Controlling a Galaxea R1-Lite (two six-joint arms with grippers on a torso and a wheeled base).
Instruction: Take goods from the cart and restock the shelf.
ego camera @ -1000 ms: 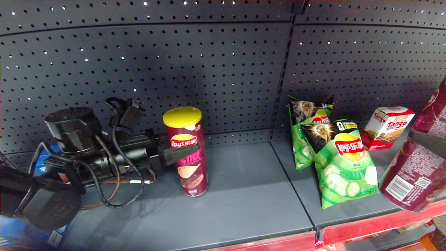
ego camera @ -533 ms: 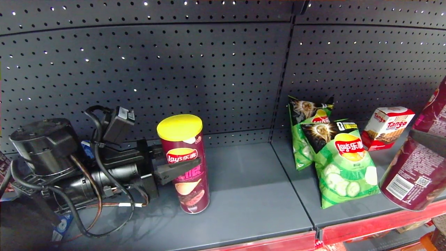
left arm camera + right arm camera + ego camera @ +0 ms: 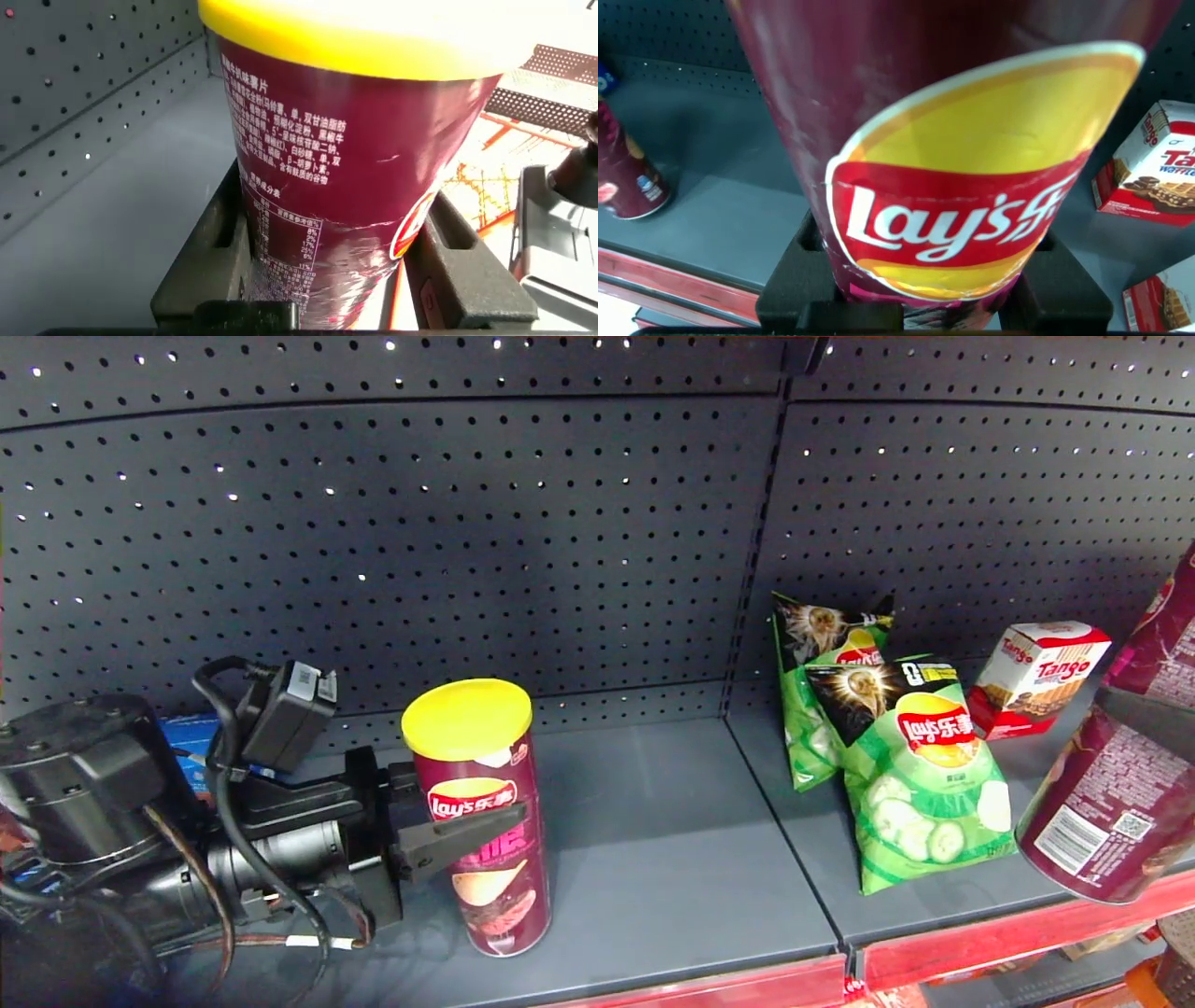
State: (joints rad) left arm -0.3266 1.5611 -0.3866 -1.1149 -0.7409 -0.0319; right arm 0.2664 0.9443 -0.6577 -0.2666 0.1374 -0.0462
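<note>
Two maroon crisp cans, one clamped in each gripper, at the grey shelf [image 3: 672, 859].

The left gripper [image 3: 485, 821] has its jaws closed on the yellow-lidded can [image 3: 481, 859] at mid-height and holds it upright. Over the last second arm and can have drawn back from near the pegboard to the shelf's front edge, a little further to the robot's left; I can't tell whether the base touches the shelf. The right gripper [image 3: 929, 280] has its jaws closed round the second can [image 3: 1111, 812], tilted over the shelf's right front edge, where it has stayed. Unmoved between them are two green crisp bags [image 3: 920, 775], one leaning on the other, with a wafer box [image 3: 1036, 677] just beside them.
</note>
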